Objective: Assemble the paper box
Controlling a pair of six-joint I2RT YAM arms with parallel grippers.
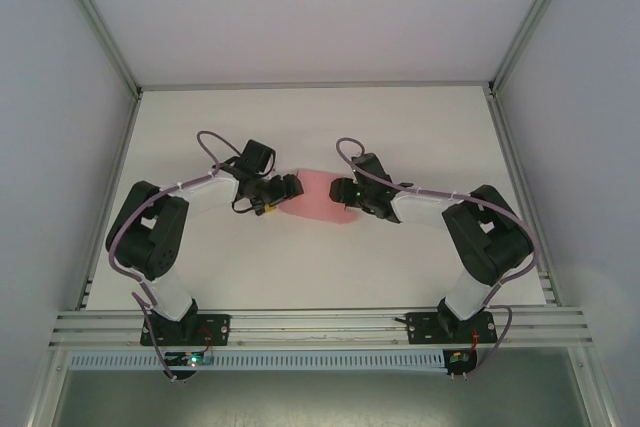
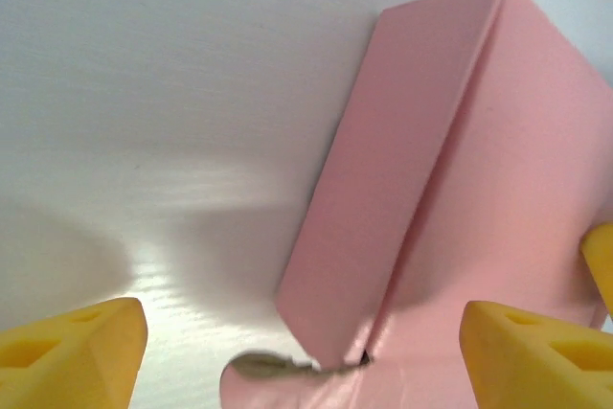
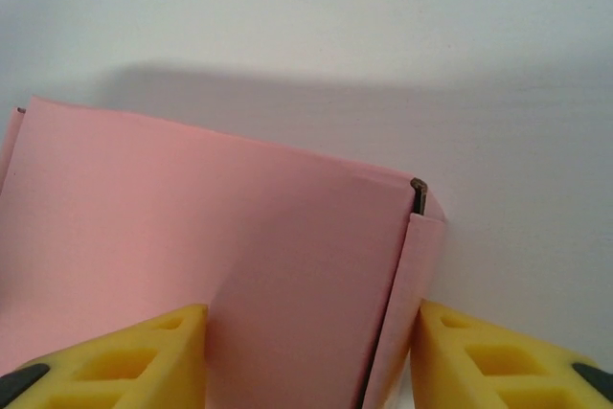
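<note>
Reaching in from the left of a white surface (image 1: 420,137), the left arm (image 1: 160,237) holds the left gripper (image 1: 292,188) at the left edge of the pink box (image 1: 318,202). The box is near the middle of the surface, between the two grippers.

Seen from the left wrist, the left gripper (image 2: 306,361) is spread wide. One yellow finger (image 2: 77,352) stands over bare surface at the lower left, apart from the card. The other (image 2: 536,356) sits in front of the box's broad panel at the lower right. The box (image 2: 450,189) runs up and to the right in this view, with a long narrow flap folded along a crease beside the broader panel. It throws a soft shadow on the surface to its left.

From the opposite side in the top view, the right gripper (image 1: 340,190) meets the right edge of the box. The right arm (image 1: 480,247) is bent back toward the near right corner.

In the right wrist view the right gripper (image 3: 306,361) is also spread, with a pink panel of the box (image 3: 192,237) between its yellow fingers (image 3: 124,356). The left-hand finger overlaps the card. The right-hand one lies just beside a narrow flap folded down along the box's edge. Whether either finger presses on the card cannot be told. A grey shadow falls on the surface behind the box.
</note>
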